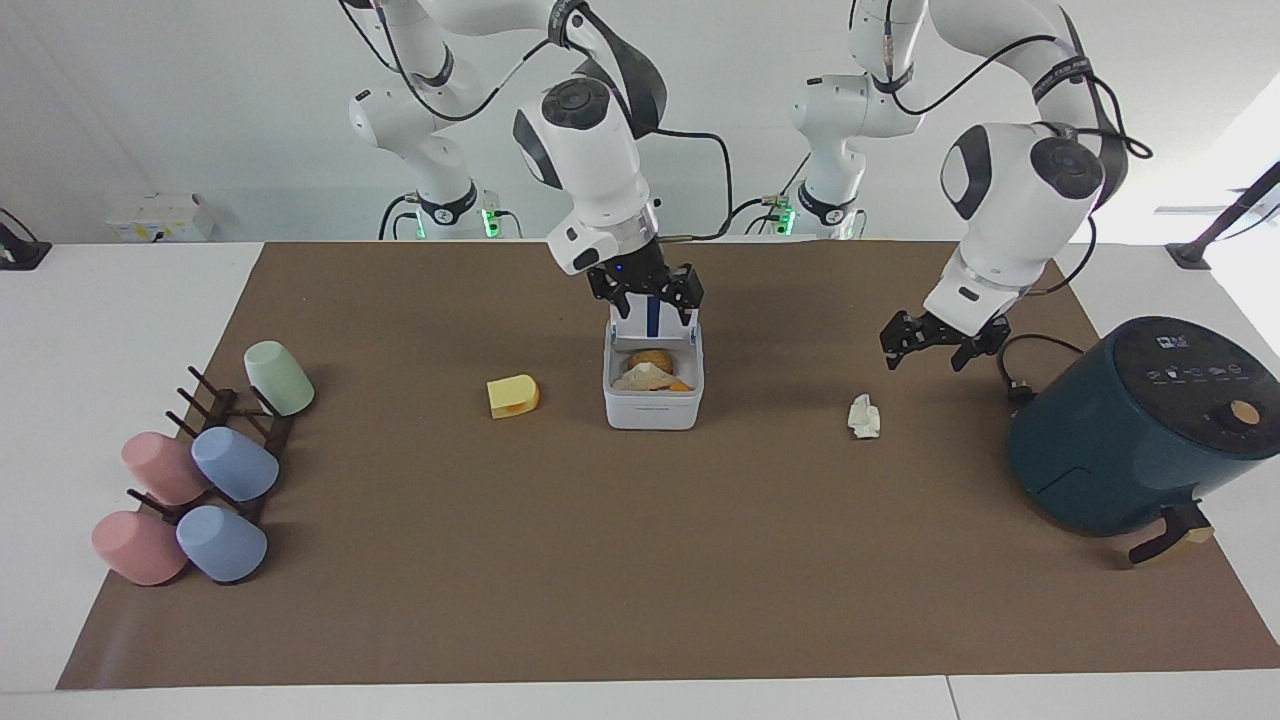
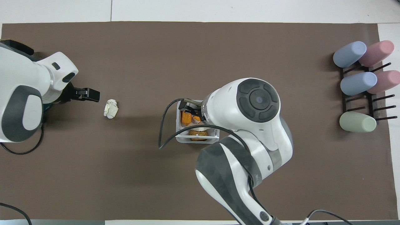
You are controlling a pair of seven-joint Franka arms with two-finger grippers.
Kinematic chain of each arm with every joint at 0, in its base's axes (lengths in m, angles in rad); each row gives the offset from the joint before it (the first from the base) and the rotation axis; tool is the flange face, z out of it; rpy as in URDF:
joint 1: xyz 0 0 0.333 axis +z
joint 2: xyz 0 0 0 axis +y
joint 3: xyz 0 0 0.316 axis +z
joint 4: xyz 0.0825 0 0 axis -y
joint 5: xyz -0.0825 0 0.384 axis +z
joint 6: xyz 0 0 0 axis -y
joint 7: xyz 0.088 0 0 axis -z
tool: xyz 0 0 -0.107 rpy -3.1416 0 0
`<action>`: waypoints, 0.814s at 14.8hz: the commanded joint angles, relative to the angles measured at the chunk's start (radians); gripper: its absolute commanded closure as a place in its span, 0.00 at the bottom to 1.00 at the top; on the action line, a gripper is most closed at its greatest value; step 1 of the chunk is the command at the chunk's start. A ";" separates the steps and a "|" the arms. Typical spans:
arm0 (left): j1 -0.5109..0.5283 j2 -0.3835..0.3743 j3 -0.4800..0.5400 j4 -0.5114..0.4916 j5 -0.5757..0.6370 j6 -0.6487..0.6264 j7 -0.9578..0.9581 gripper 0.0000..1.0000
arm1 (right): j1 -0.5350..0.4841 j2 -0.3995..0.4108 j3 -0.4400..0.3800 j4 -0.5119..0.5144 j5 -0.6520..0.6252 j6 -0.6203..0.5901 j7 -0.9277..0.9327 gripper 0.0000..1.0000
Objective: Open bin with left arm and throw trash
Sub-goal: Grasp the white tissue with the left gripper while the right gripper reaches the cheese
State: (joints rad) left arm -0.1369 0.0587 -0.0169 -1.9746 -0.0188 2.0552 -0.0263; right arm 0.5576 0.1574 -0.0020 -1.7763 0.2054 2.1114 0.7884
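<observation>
Bin (image 1: 651, 395), mid-table, is seen open, bread wedge (image 1: 640, 378) inside. Right gripper (image 1: 647, 290), spread and empty, hangs over it. Left gripper (image 1: 930, 340), also spread, hangs near paper wad (image 1: 863, 416). Block (image 1: 513, 395) lies beside bin. Risk: wad crushed or nudged away by an off-centre grasp.

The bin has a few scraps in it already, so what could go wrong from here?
The bin already holds a few scraps, and more might spill over its rim. The right gripper hangs open close over the raised lid and could knock it. The left gripper, open near the paper wad, might nudge it away.
</observation>
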 commanded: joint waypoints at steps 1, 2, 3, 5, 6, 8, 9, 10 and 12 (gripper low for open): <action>-0.039 0.015 0.008 -0.110 0.003 0.146 -0.032 0.00 | -0.114 0.014 0.002 0.014 -0.018 -0.033 -0.270 0.00; -0.042 0.026 0.008 -0.127 0.003 0.182 -0.032 0.00 | -0.154 0.014 0.002 -0.001 -0.021 -0.028 -0.394 0.00; -0.043 0.038 0.008 -0.151 0.003 0.221 -0.030 0.00 | -0.183 0.008 0.002 -0.024 -0.021 -0.022 -0.487 0.00; -0.044 0.068 0.008 -0.193 0.003 0.304 -0.030 0.06 | -0.221 -0.012 0.002 -0.095 -0.021 0.002 -0.566 0.00; -0.044 0.081 0.008 -0.202 0.003 0.333 -0.029 0.19 | -0.226 -0.030 0.002 -0.141 -0.021 0.039 -0.583 0.00; -0.044 0.092 0.008 -0.213 0.003 0.349 -0.030 0.88 | -0.228 -0.056 0.000 -0.278 -0.023 0.155 -0.645 0.00; -0.044 0.090 0.008 -0.213 0.003 0.341 -0.032 1.00 | -0.240 -0.070 -0.001 -0.343 -0.023 0.218 -0.690 0.00; -0.046 0.090 0.008 -0.211 0.003 0.339 -0.038 1.00 | -0.278 -0.081 0.000 -0.391 -0.024 0.266 -0.756 0.00; -0.075 0.087 0.008 -0.201 0.003 0.336 -0.064 1.00 | -0.333 -0.091 0.000 -0.422 -0.024 0.274 -0.889 0.00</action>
State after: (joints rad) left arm -0.1764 0.1619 -0.0179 -2.1689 -0.0188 2.3777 -0.0522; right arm 0.2909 0.1297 -0.0110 -2.1140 0.1900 2.3567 0.0227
